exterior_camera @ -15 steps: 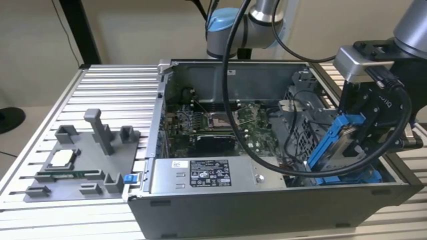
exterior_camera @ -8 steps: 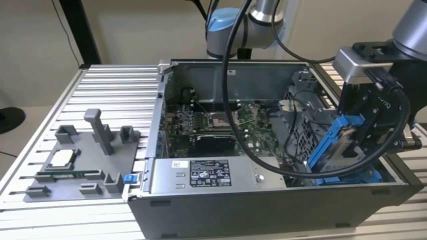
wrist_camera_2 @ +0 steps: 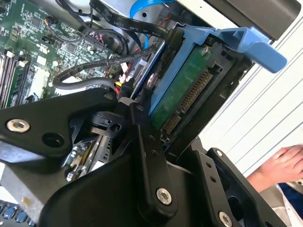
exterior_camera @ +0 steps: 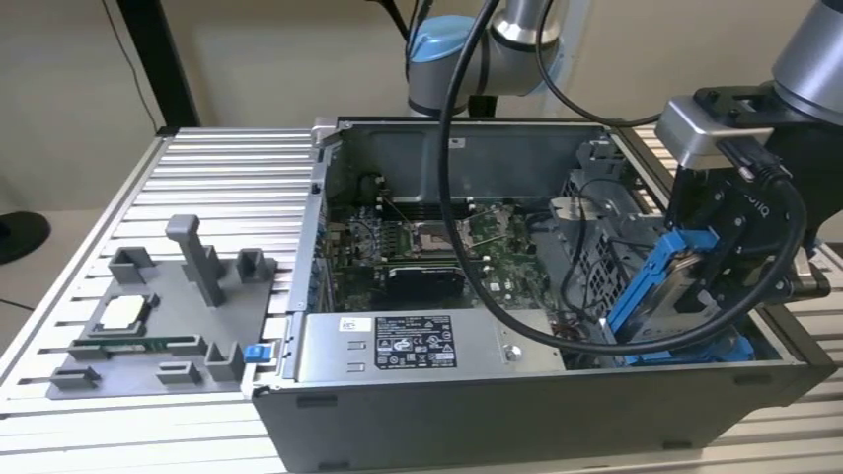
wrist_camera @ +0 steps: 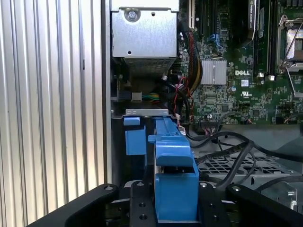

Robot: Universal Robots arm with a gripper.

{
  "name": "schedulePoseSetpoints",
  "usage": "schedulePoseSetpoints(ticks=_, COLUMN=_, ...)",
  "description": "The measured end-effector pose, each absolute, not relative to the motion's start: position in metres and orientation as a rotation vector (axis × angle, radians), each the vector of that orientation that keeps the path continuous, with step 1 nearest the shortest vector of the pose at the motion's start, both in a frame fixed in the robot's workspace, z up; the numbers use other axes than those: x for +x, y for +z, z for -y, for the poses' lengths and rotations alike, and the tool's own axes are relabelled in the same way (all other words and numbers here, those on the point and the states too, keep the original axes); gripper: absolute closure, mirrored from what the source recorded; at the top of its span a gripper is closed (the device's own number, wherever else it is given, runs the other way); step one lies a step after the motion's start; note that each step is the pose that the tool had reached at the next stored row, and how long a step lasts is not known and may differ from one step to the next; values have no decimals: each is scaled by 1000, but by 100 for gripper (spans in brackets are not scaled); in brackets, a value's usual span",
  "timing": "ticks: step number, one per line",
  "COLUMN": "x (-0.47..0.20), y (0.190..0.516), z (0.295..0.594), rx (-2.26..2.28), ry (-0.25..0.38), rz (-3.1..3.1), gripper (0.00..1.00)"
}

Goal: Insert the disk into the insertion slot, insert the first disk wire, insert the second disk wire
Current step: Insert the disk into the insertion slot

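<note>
case (exterior_camera: 527,420) on table (exterior_camera: 224,168); fixture tray (exterior_camera: 145,331) beside it, exterior view's left | power supply (exterior_camera: 409,346) inside case at near wall; motherboard (exterior_camera: 421,242) behind it | disk (exterior_camera: 662,286) tilted at exterior view's right end, apparently just above insertion slot (exterior_camera: 728,349); clamped in gripper (wrist_camera: 174,198)

A plain cream wall (exterior_camera: 264,59) is seen at the back, evenly lit. A black upright post (exterior_camera: 158,59) is set before it, towards the exterior view's left. The foreground is taken up by a silver ribbed aluminium table top (exterior_camera: 224,178). A pale floor (exterior_camera: 30,281) is glimpsed beyond the table's edge at the exterior view's left.
</note>
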State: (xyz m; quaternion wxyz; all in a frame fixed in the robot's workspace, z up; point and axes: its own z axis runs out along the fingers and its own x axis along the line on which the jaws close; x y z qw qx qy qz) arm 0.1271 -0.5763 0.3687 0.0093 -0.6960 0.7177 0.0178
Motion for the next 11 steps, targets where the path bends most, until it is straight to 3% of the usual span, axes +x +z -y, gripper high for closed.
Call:
schedulePoseSetpoints(ticks=3, x=127, y=369, z=576, rx=-2174, ry=56, rz=-2242, gripper=100)
schedulePoseSetpoints(ticks=4, x=127, y=368, z=576, rx=-2174, ry=56, rz=-2241, gripper=0)
schedulePoseSetpoints(ticks=11, x=127, y=371, z=576, rx=-2174, ry=56, rz=-2242, gripper=0)
